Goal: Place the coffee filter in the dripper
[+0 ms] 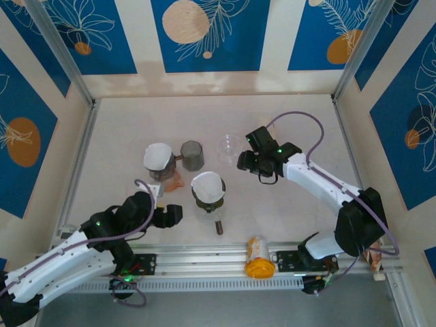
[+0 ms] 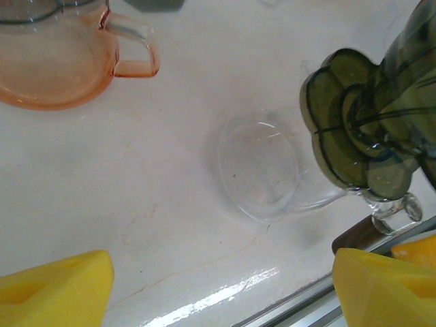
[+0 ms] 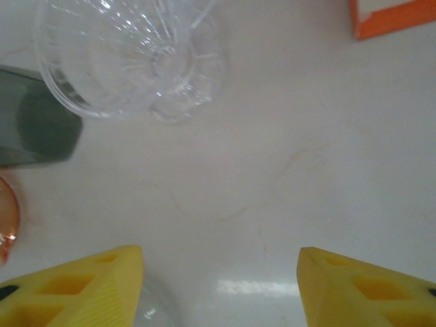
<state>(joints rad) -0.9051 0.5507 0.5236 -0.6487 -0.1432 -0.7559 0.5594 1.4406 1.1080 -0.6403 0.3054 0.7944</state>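
Top external: pale glossy table (image 1: 136,129) between blue floral walls (image 1: 211,34), left tool (image 1: 178,214) and right tool (image 1: 242,164) both parted, empty

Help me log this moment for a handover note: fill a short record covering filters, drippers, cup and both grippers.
rear filter: white paper, seated in a holder above the pink server
front filter: white paper, seated in the dark green dripper
clear dripper: no filter inside, just beyond the right gripper
grey cup: upright, between rear filter and clear dripper
left gripper: jaws open, nothing between
right gripper: jaws open, nothing between
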